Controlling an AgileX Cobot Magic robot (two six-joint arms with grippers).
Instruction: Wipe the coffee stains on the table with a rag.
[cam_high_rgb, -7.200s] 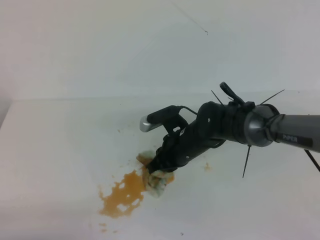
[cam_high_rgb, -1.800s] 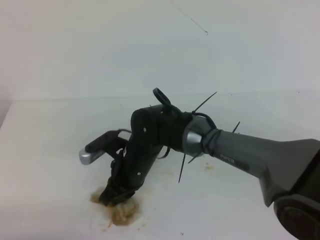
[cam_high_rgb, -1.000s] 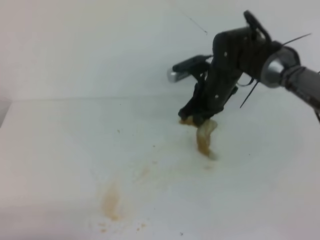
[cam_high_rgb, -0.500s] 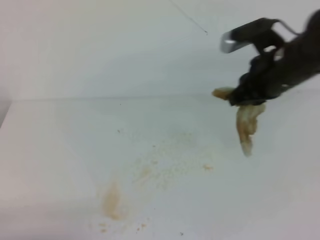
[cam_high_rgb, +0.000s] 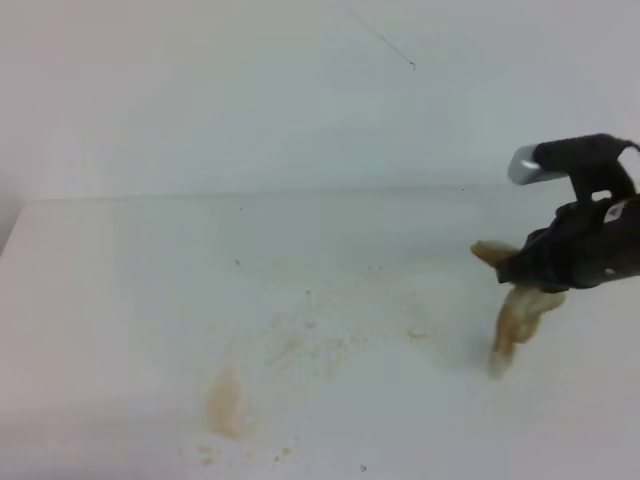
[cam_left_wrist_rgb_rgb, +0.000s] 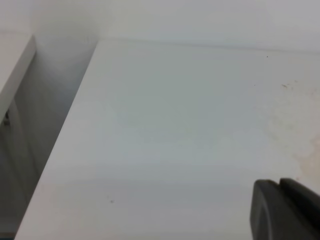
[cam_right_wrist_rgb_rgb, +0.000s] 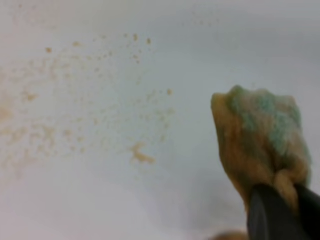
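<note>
1 rag (cam_high_rgb: 517, 318) in right hand (cam_high_rgb: 528, 270)

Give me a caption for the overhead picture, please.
Right gripper lowers a coffee-soaked rag beside faint stains on the table.

A plain white wall (cam_high_rgb: 200, 100) is rising directly behind the bench (cam_high_rgb: 120, 300), carrying a thin dark scratch (cam_high_rgb: 385, 42) high above the bench's back edge.
</note>
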